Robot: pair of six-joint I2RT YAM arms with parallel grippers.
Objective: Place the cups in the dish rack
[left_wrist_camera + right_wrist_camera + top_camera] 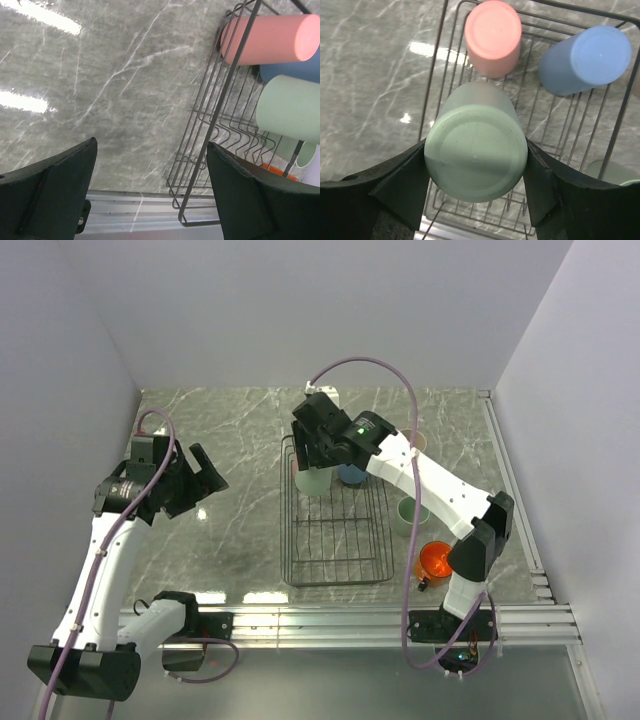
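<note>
Rack [337,575] is seen mid-counter, toward the near edge. Right gripper [476,167] is clamped on a green tumbler [476,142], base up, a finger pressed to each side of it; the tumbler is held inside the rack, close to the left side, in front of the pink cup. Whether its rim is touching the grid cannot be told. Pink cup [493,36] is stood inverted in the far left corner of the rack, and blue cup [586,60] inverted along the far side toward the right corner. Short green cup [412,512] is seen on the counter [230,540] just beside the rack's right side, and orange mug [436,560] off its near right corner. Beige cup [415,440] is partly hidden behind the right arm. Left gripper [151,150] is spread wide with nothing held, above bare counter left of the rack.
</note>
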